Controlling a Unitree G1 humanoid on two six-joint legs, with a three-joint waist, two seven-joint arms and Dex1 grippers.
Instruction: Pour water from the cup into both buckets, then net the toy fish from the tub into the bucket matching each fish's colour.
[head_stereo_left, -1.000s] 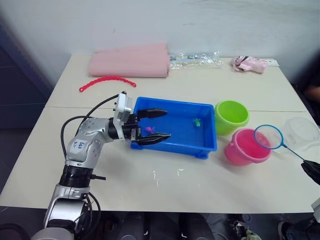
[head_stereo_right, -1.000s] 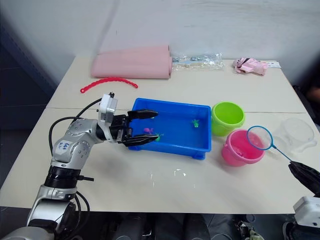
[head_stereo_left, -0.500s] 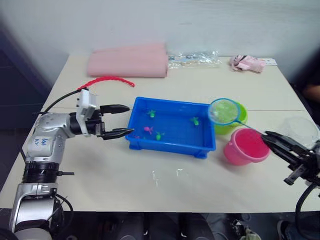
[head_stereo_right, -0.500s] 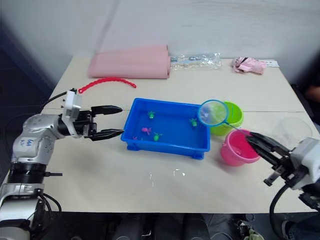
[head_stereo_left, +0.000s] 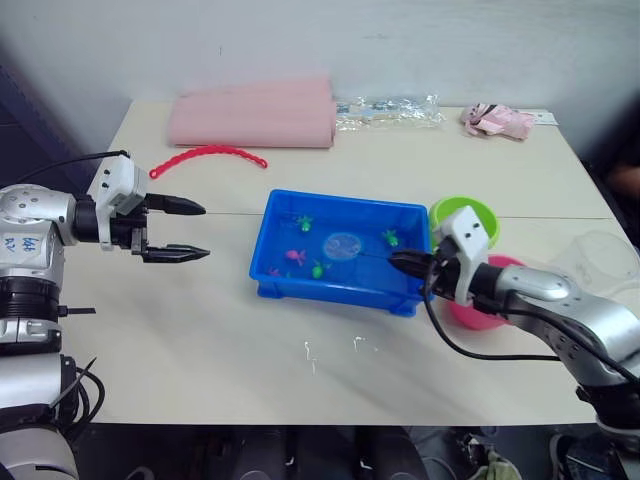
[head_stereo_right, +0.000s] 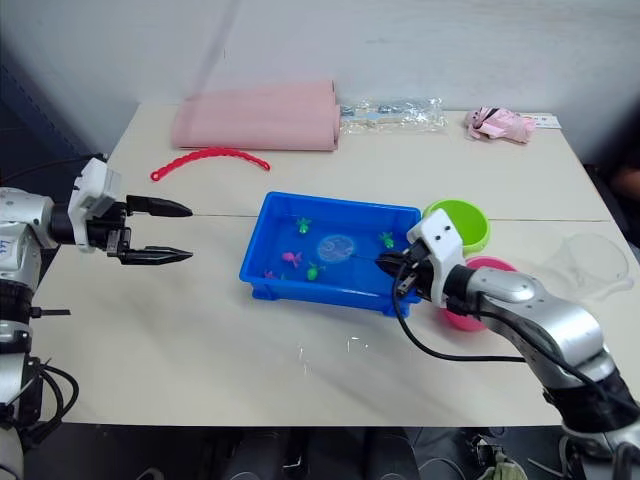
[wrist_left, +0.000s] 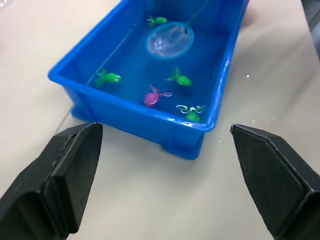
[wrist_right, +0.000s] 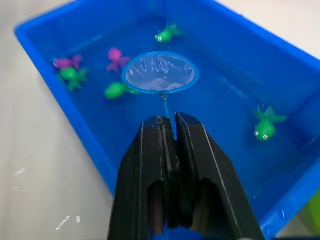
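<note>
Now net hoop in tub, handle clenched in right fingers.

Pink folded cloth: far edge of table. Red beaded strip: curved, just in front of cloth. Clear plastic bag: beside cloth. Small pink crumpled item: far corner, kind unclear.

Right hand with net over blue tub; left hand agape, well apart.

Blue tub, green and pink fish
</note>
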